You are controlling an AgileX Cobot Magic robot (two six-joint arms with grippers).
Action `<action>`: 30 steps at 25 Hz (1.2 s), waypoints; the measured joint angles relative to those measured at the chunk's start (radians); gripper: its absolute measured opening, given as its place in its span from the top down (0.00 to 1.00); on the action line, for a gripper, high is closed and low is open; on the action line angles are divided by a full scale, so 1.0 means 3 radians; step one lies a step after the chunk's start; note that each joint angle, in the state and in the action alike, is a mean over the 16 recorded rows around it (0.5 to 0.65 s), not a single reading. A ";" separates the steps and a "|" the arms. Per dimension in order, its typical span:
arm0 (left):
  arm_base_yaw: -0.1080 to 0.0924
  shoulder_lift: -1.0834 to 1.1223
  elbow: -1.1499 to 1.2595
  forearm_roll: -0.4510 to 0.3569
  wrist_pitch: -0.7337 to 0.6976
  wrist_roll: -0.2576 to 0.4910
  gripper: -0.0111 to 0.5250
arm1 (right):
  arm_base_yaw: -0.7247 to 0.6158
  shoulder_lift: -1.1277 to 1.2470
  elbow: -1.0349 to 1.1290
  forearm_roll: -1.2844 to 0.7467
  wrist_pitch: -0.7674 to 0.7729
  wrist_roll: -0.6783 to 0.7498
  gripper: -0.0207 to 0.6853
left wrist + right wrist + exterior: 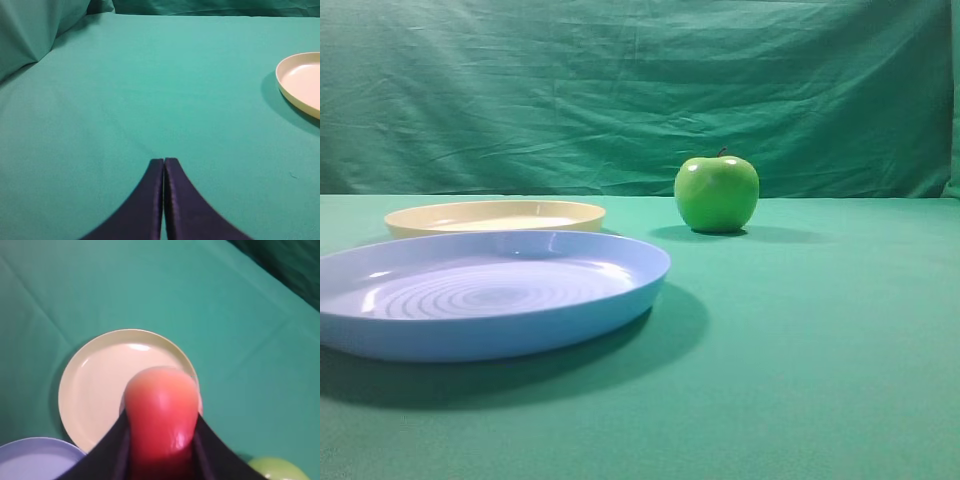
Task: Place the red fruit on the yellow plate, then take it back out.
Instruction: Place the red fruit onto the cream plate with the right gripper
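1. Your right gripper (162, 440) has its fingers (107, 452) pinching the red fruit (160, 415) at its two flanks. In the right wrist view the fruit hangs over the yellow plate (95, 390), toward that plate's right side; whether it touches the plate you cannot tell.
2. Your left gripper (164, 162) is idle, its fingers pressed together over bare table (150, 75), with the yellow plate at the far right edge of that view.
3. Treat the fruit as smooth and glossy: it looks hard and probably light, so the risk is slipping or rolling, not bruising. That is a judgement from its sheen and round form.
4. Keep the hold across the widest part, one finger on each side. A grip above or below that girth would likely squeeze it out.
5. On release, expect it to roll; the plate's low rim may not stop it.
6. In the exterior high view the green apple (717, 193) sits to the right of the yellow plate, and the blue plate (490, 295) lies nearer; steer clear of both.
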 joint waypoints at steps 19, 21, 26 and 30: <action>0.0000 0.0000 0.0000 0.0000 0.0000 0.0000 0.98 | 0.0256 0.1184 -0.0205 0.0019 -0.0751 -0.0174 0.64; 0.0000 0.0000 0.0000 0.0000 0.0000 0.0000 0.98 | 0.0260 0.1232 -0.0208 0.0021 -0.0809 -0.0188 0.58; 0.0000 0.0000 0.0000 0.0000 0.0000 0.0000 0.98 | 0.0264 0.1298 -0.0215 0.0022 -0.0904 -0.0219 0.38; 0.0000 0.0000 0.0000 0.0000 0.0000 0.0000 0.98 | 0.0259 0.1293 -0.0235 0.0019 -0.0904 -0.0229 0.22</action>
